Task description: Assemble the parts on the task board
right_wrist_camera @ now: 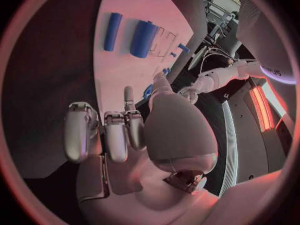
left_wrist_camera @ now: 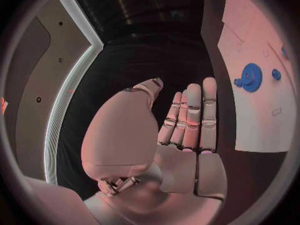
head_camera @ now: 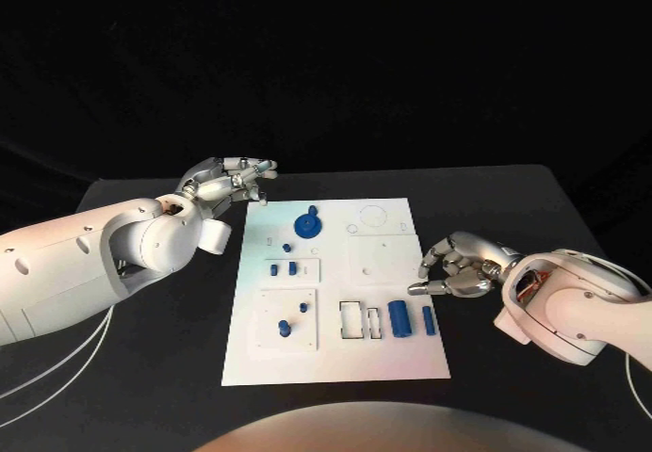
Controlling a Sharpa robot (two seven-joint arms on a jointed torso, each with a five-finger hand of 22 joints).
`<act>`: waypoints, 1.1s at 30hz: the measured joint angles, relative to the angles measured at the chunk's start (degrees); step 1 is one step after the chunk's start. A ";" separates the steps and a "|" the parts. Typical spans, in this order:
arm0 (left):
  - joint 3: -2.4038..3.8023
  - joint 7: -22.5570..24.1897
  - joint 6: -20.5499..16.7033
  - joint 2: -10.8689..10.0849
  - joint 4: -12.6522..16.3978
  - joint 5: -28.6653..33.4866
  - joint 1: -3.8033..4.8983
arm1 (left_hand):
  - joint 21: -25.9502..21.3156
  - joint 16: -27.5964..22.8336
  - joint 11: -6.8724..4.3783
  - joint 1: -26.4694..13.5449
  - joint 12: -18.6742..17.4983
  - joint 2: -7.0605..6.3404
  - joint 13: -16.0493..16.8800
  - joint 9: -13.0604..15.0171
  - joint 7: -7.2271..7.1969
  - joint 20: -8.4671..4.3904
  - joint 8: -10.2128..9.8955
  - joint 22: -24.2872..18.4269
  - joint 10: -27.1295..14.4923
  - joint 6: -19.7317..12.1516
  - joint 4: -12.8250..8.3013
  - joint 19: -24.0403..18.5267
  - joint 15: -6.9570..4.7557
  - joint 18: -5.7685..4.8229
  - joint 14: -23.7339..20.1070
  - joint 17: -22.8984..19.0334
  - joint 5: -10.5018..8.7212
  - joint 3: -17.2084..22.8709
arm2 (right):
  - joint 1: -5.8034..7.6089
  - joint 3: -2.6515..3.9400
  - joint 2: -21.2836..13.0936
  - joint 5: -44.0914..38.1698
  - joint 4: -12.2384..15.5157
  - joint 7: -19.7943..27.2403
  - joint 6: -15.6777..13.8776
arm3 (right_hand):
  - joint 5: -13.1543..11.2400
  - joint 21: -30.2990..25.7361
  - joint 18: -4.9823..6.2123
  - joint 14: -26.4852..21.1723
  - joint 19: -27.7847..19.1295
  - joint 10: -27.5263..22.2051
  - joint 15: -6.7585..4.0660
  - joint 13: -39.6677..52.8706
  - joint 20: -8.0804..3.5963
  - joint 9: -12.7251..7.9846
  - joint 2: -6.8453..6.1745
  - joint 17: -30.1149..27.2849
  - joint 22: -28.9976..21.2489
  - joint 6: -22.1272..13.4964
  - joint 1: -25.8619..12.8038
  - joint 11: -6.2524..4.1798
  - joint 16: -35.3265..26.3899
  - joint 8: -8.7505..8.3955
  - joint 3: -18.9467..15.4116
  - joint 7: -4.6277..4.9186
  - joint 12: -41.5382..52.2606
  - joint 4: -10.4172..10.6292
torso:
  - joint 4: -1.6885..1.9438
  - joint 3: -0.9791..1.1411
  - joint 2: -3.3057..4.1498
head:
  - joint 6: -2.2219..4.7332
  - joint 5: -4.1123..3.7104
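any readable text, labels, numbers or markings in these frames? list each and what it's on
Only a few partial letters, something like "US", on a pale cover at the upper right of the right wrist view.
Task board: outlines and cut-outs, no legible lettering; any fine print is too small to tell.
Blue gear, blue cylinder and the other blue parts: plain, no marks.
Left hand and right hand: no labels visible.
Table: plain black.

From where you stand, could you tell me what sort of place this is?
Probably a robot test lab: a black table holds a white task board with small blue parts, against a dark backdrop.
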 measured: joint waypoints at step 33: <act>-0.18 -0.19 0.05 -0.25 -0.12 0.00 -0.01 | 0.00 0.00 0.00 0.00 0.22 0.00 0.00 0.04 0.00 0.00 0.00 -0.07 0.00 0.00 0.16 0.00 0.00 0.00 0.00 0.00 0.00 -0.15 | -5.27 -0.14 6.23 -6.71 -0.45 -9.36 2.17 | 0.44 1.13 0.01 0.02 0.61 0.19 -0.40 -0.03 -0.23 3.06 -1.47 -0.02 0.03 2.74 -6.95 -1.03 0.45 4.03 -0.75 -1.90 1.93 0.18 | -0.24 -0.03 -0.02 | -0.46 0.24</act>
